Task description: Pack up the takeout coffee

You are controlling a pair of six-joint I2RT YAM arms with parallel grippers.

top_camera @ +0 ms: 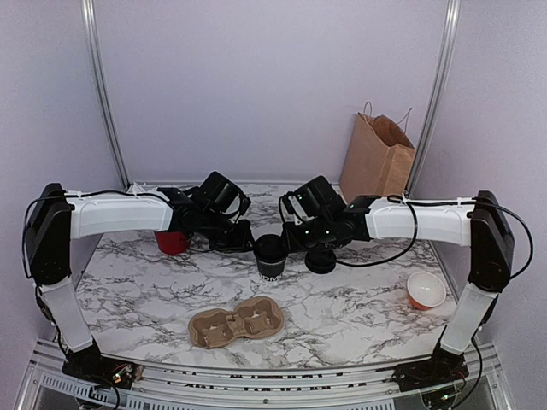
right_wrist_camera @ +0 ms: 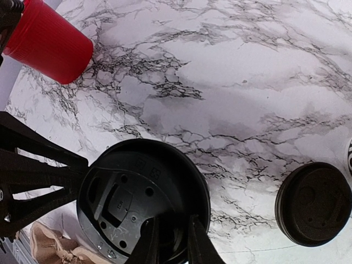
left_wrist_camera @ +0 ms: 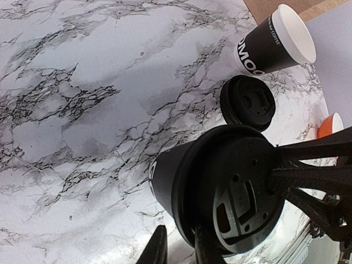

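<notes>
The takeout coffee (top_camera: 271, 256) is a small black cup with white print and a black lid, upright at the table's middle. It fills the lower part of the left wrist view (left_wrist_camera: 220, 192) and the right wrist view (right_wrist_camera: 140, 198). My left gripper (top_camera: 242, 237) meets the lid's rim from the left, its fingers (left_wrist_camera: 204, 248) narrow, one against the rim. My right gripper (top_camera: 293, 237) comes from the right, its fingers (right_wrist_camera: 193, 242) pinching the rim. A second black cup (left_wrist_camera: 275, 44) stands open with no lid. A loose black lid (top_camera: 320, 260) lies beside the coffee.
A brown pulp cup carrier (top_camera: 237, 325) lies near the front. A red cup (top_camera: 171, 242) stands behind the left arm. An orange bowl (top_camera: 426, 290) sits at the right. A brown paper bag (top_camera: 376, 158) stands at the back right.
</notes>
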